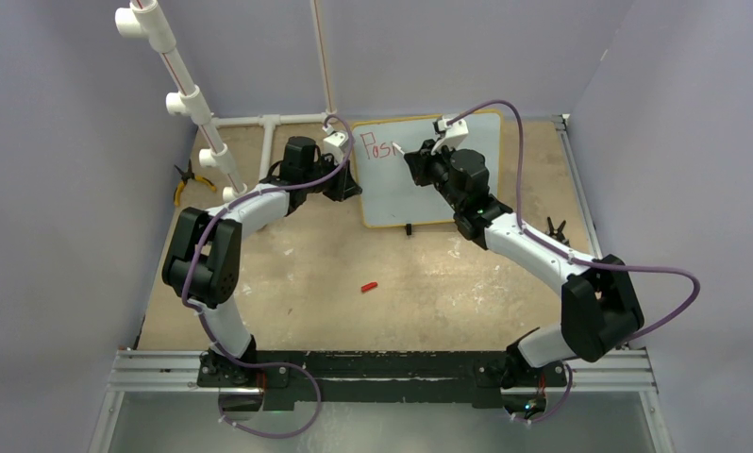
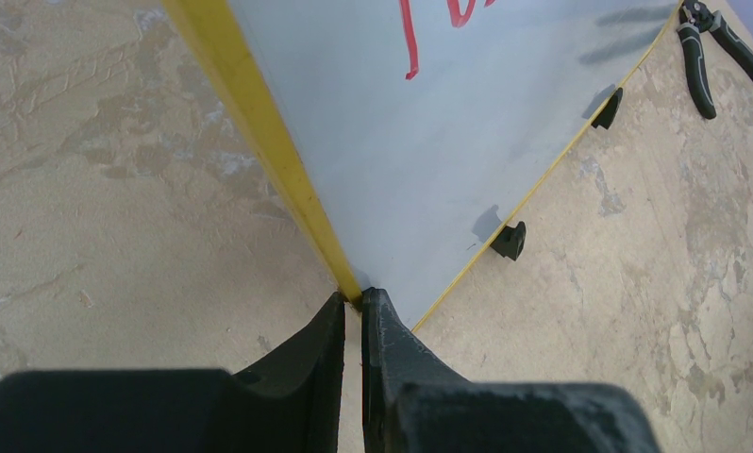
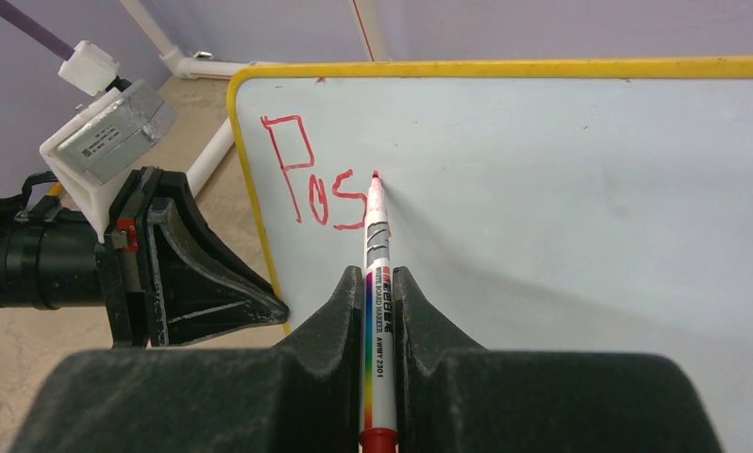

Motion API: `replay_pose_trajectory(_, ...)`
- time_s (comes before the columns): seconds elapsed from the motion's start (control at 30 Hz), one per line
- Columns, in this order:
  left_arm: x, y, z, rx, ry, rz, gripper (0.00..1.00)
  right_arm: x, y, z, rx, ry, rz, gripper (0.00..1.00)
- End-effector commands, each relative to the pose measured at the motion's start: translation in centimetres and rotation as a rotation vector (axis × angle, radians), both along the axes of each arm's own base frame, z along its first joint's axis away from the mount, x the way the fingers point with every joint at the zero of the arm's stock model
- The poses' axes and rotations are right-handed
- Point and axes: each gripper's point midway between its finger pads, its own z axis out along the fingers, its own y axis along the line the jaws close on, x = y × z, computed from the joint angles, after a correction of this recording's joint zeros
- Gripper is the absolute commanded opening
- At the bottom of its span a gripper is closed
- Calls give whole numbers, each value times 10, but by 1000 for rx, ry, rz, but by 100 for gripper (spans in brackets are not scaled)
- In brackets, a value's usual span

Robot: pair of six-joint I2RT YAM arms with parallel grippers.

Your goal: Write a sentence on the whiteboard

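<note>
Gripping marker (image 3: 376, 247) in right end effector (image 3: 380, 288), tip on whiteboard (image 3: 580, 245) dead ahead, right of partial sentence (image 3: 311, 189) "Pos"; pinching its edge with left end effector (image 2: 354, 310); likely continues rightward along long axis.

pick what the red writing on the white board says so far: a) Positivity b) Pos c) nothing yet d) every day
B: the red marker handwriting on the yellow-framed white board reads only "Pos", and the tip of the rainbow-striped white marker, held in the right end effector, sits just past the s.
</note>
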Motion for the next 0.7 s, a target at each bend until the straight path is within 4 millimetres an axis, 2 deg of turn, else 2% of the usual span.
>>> replay_pose_trajectory(0.0,2,-7,27,-19,-69,-28,0,5,2,29,28,-70,3,0)
replay_pose_trajectory(0.17,2,-6,26,-19,-63,-17,0,-2,2,42,27,-107,31,0)
replay_pose_trajectory(0.3,3,-4,26,-14,-66,-7,0,-12,-4,52,34,-123,24,0)
replay_pose_trajectory(0.4,3,-4,26,-13,-65,-6,0,-21,-5,50,43,-98,48,0)
replay_pose_trajectory(0.67,3,-4,24,-12,-61,-7,0,-16,-6,32,15,-65,34,0)
